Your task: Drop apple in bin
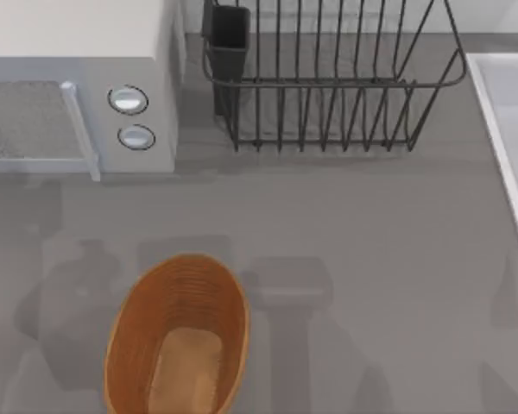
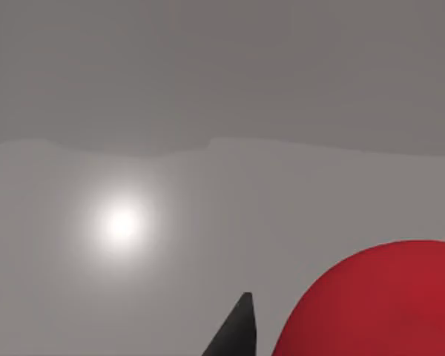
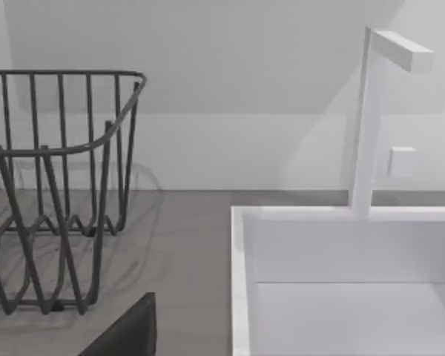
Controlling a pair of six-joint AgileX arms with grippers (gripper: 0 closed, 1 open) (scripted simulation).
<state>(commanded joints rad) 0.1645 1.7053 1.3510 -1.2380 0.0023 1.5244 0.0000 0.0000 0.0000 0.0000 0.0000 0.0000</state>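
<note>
The apple [image 2: 378, 304] is a round red shape seen large and only in part in the left wrist view, above plain grey table. A black tip of my left gripper [image 2: 233, 334] shows right beside it; whether they touch I cannot tell. The bin [image 1: 134, 323], an oval orange-brown wicker basket with a lighter tan bottom, stands at the table's near edge, left of centre, with nothing inside that I can see. A dark piece of my right gripper [image 3: 130, 334] shows in the right wrist view, facing the dish rack and the sink.
A white microwave [image 1: 78, 86] stands at the back left. A black wire dish rack [image 1: 328, 86] with a dark cup holder sits at the back centre. A white sink [image 3: 341, 282] with a square tap [image 3: 371, 111] lines the right side.
</note>
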